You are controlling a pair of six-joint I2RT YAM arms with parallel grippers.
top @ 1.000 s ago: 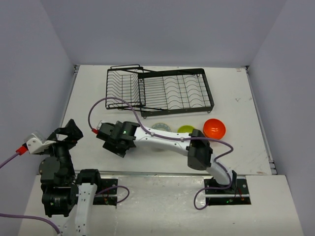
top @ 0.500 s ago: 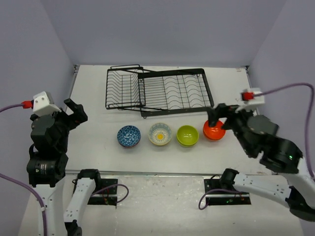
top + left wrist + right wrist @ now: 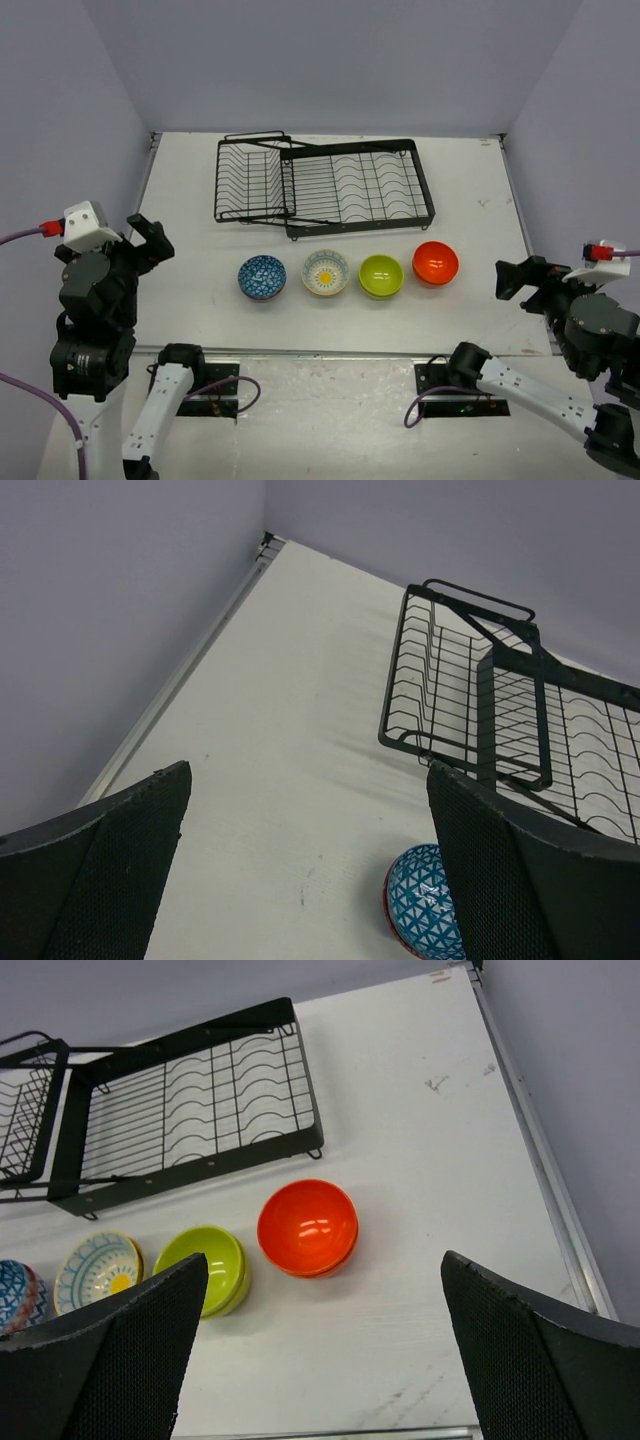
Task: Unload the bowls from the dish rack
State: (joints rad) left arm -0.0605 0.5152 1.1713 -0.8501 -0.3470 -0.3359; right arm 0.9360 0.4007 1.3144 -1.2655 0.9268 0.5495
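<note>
Several bowls stand in a row on the table in front of the dish rack (image 3: 330,185): blue-patterned (image 3: 262,277), cream with a yellow centre (image 3: 326,272), lime green (image 3: 381,275) and orange (image 3: 435,263). The black wire rack holds no bowl. My left gripper (image 3: 150,237) hangs open at the left edge, raised above the table. In its wrist view the left gripper (image 3: 308,780) has bare table between its fingers, with the blue bowl (image 3: 425,900) and the rack (image 3: 480,710) beyond. My right gripper (image 3: 520,282) is open at the right edge. From high up, the right gripper (image 3: 325,1260) looks down on the orange bowl (image 3: 307,1227) and the green bowl (image 3: 200,1268).
The table's metal edge rail (image 3: 560,1210) runs along the right side, another rail (image 3: 180,675) along the left by the wall. Grey walls enclose the table on three sides. Bare table (image 3: 480,215) lies right of the rack.
My right arm, stretched across to the left over the bowls a second ago, has swung back to the right edge with its jaws open. The left arm has risen and settled at the left.
</note>
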